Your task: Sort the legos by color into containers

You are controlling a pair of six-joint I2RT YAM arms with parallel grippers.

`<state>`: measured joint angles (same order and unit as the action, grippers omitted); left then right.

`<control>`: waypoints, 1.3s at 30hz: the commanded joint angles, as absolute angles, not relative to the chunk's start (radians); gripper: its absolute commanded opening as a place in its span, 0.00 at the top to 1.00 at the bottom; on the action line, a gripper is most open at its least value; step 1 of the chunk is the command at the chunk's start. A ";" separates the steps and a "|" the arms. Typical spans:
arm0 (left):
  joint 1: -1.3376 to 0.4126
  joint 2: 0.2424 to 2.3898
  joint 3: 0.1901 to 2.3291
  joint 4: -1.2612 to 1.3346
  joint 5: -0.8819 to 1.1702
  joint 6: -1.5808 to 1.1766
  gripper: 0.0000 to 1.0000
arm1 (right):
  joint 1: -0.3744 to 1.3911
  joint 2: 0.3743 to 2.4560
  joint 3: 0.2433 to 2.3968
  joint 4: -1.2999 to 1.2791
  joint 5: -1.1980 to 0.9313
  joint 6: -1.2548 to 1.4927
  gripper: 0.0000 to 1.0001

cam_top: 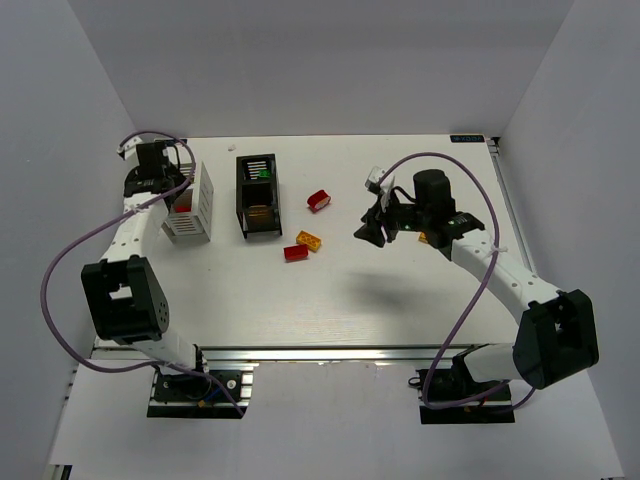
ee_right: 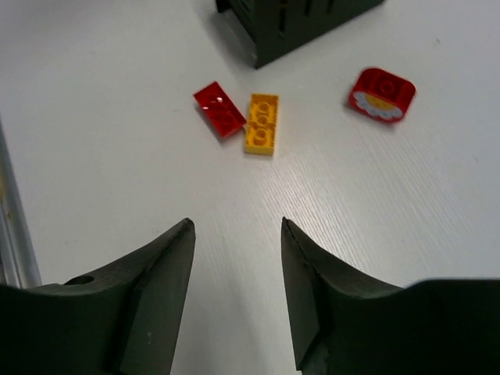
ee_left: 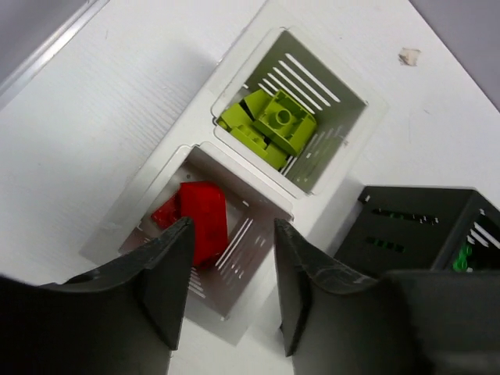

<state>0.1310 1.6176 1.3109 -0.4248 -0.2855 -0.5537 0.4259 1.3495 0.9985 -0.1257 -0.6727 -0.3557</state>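
Red legos (ee_left: 201, 220) in white bin (ee_left: 231, 150), left tool (ee_left: 233, 234) apart, right tool (ee_right: 236, 228) apart, both empty

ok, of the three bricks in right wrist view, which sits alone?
The thick red brick, off by itself with a pale face showing. The flat red brick and the orange-yellow brick lie right next to each other.

No legible text — none anywhere

top view overlooks all; wrists hover close above white bin (ee_left: 250, 168), bricks (ee_right: 261, 123).
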 commanded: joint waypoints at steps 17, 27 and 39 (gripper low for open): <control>0.127 0.987 0.738 -0.360 0.259 -0.515 0.43 | 0.258 1.634 1.161 -0.446 0.009 -0.545 0.11; 0.118 0.881 0.614 -0.385 0.287 -0.482 0.42 | 0.155 1.799 1.347 -0.675 -0.182 -0.877 0.16; 0.114 0.856 0.574 -0.371 0.268 -0.465 0.41 | 0.149 1.928 1.430 -0.716 -0.184 -0.934 0.27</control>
